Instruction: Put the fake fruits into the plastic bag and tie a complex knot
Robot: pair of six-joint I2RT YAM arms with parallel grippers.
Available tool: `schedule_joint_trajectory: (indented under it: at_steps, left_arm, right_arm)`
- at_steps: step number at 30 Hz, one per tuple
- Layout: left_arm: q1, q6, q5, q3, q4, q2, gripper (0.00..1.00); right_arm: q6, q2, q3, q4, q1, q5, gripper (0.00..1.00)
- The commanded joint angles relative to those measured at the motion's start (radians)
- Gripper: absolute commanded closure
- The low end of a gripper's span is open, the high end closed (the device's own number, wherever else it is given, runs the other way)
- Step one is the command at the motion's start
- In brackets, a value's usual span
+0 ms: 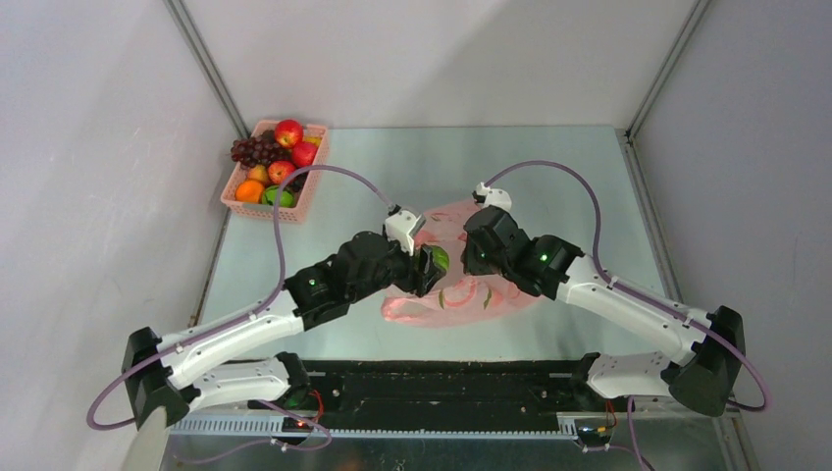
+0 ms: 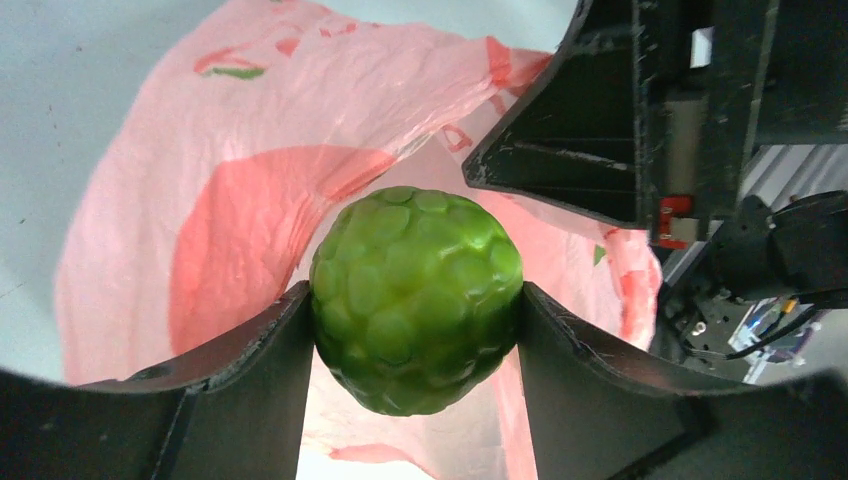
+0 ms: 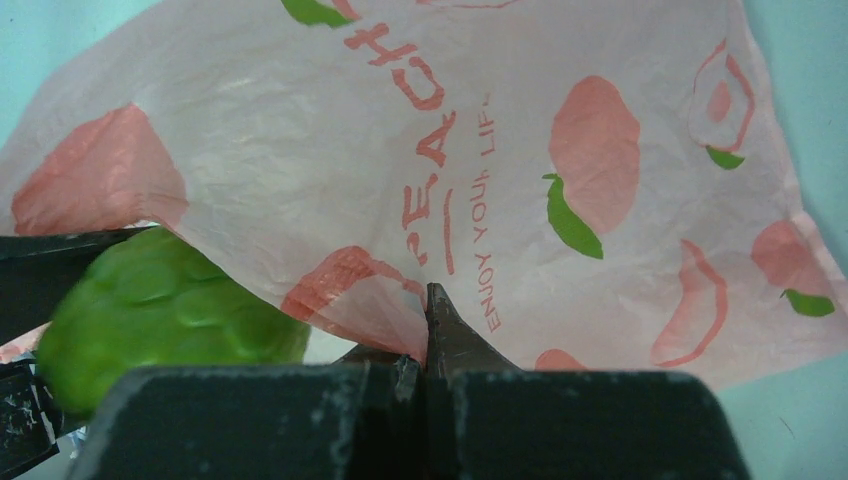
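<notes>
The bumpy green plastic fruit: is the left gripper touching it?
Touching. In the left wrist view, both black fingers of the left gripper press the sides of the bumpy green plastic fruit, with no gap.

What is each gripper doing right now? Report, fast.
Left gripper: closed on the bumpy green fruit, over the plastic bag.
Right gripper: closed, pinching the plastic bag's edge.

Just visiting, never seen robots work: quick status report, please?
Left gripper shut on bumpy green fruit at pink bag. Right gripper shut, pinching bag edge. Nothing seen blocking.
</notes>
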Motion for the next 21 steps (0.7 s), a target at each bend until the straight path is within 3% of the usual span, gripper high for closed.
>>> schedule_joint_trajectory:
  at_steps: [1,2,6,10,14,21]
  left_arm:
    - [0.001,0.028,0.004,-0.020,0.104,0.016,0.57]
    - [0.001,0.025,0.006,-0.031,0.112,0.017,0.55]
    - [0.002,0.016,0.010,-0.038,0.122,0.026,0.28]
    - [0.001,0.018,0.023,-0.043,0.119,0.030,0.14]
    - [0.003,0.026,0.025,-0.037,0.108,0.032,0.06]
    - [0.004,0.060,0.087,-0.033,0.101,0.004,0.04]
  right_arm:
    - [0.008,-0.024,0.023,0.019,0.009,-0.007,1.00]
    - [0.007,-0.021,0.024,0.021,0.009,-0.007,1.00]
    - [0.011,-0.018,0.023,0.019,0.007,-0.009,1.00]
    - [0.010,-0.017,0.023,0.015,0.007,-0.007,1.00]
    - [0.013,-0.019,0.024,0.015,0.006,-0.010,1.00]
    - [0.015,-0.019,0.023,0.013,0.003,-0.010,1.00]
